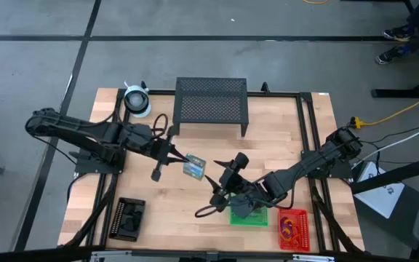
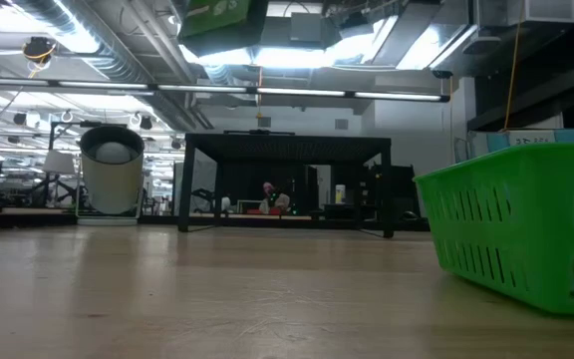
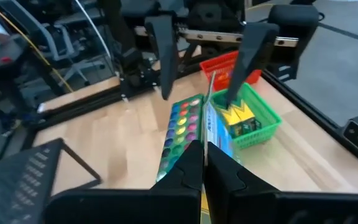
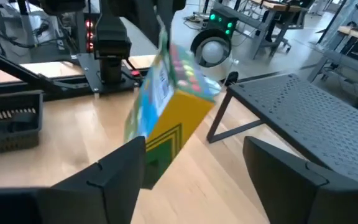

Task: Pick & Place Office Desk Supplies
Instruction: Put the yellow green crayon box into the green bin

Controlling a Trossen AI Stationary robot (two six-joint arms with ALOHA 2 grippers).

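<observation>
A crayon box (image 1: 193,167) hangs tilted above the middle of the wooden table (image 1: 282,138), pinched by one edge in the closed fingers of the left gripper (image 1: 183,158). Facing it from just beyond, the right gripper (image 1: 222,170) waits with its fingers spread wide and empty. Behind the right gripper sit a green tray (image 1: 249,215) and, farther off, a red tray (image 1: 294,229). A black tray (image 1: 129,219) lies near the left arm's side of the table.
</observation>
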